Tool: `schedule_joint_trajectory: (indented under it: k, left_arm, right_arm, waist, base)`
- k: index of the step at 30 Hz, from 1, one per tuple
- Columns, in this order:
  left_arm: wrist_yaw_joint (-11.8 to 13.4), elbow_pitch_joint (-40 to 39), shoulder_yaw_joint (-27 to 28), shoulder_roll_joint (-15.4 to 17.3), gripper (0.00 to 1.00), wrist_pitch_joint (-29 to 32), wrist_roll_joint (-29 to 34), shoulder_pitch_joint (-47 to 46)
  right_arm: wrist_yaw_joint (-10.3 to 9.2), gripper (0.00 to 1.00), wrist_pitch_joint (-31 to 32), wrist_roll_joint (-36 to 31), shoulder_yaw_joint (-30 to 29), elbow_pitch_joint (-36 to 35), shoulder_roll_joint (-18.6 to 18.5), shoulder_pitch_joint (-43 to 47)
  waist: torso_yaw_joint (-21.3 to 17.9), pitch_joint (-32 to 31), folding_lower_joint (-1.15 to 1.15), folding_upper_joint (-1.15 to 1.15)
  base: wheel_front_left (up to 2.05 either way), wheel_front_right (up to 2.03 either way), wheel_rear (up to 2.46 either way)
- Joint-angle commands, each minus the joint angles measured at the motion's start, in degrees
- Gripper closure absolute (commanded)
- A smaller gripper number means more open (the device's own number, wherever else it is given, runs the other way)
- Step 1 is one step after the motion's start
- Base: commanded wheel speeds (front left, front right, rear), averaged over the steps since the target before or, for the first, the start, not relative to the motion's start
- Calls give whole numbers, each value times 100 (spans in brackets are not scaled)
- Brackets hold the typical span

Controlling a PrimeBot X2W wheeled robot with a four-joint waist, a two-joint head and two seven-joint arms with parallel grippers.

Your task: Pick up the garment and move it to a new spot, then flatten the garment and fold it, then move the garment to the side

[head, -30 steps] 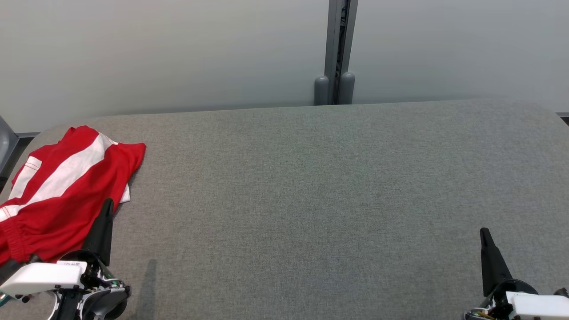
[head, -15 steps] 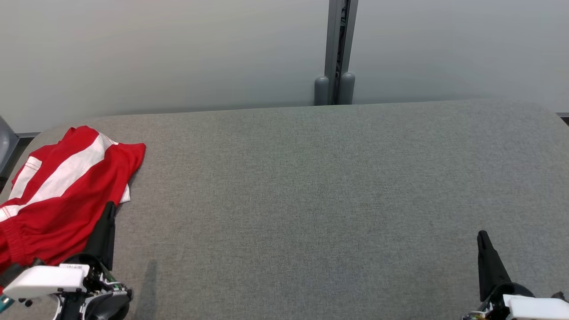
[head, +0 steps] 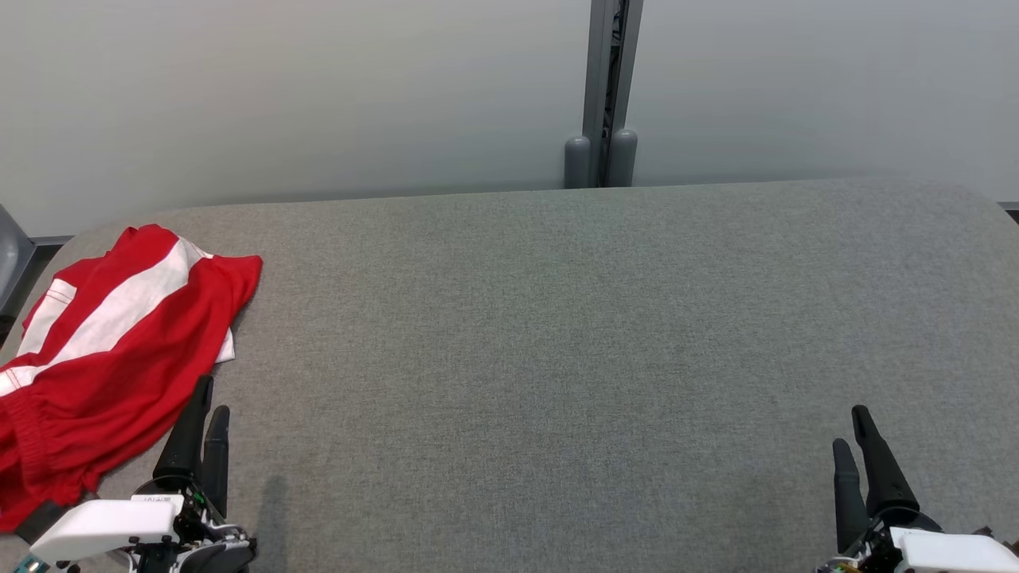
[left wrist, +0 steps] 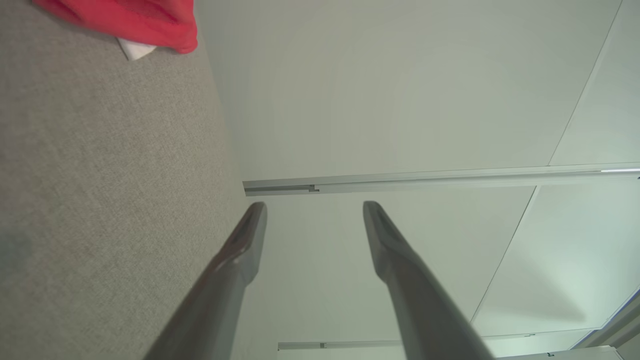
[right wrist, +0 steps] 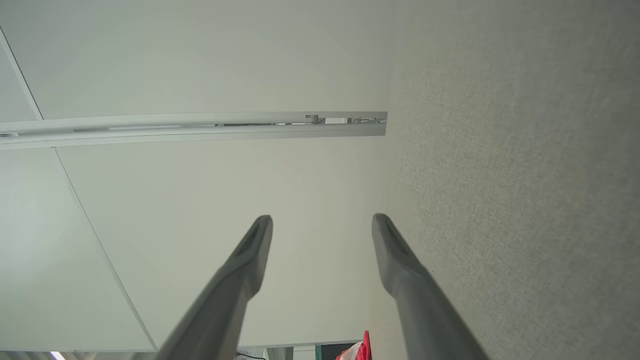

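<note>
Beside left gripper (head: 213, 395), red-white garment (head: 111, 350)

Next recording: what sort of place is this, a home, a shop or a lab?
Most likely a lab or test station set up for garment folding: a wide grey fabric-covered table bearing a crumpled red and white garment, backed by plain pale partition panels joined at a metal post.
</note>
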Motion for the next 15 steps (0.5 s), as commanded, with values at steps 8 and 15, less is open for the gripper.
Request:
schedule_joint_trajectory:
  k: [8,15]
  left_arm:
    - [-11,-271,-149,90,0,-374,503,-181]
    - [-13,-474,-300,99,0,-637,1099,-179]
  right_arm:
    - [15,0,-88,236,11,-235,-42,-301]
    - [17,0,-212,-447,56,-242,-68,-438]
  waist:
    - [1,2,0,0]
    - [7,4,0,0]
  base:
    - [0,0,0]
    - [0,0,0]
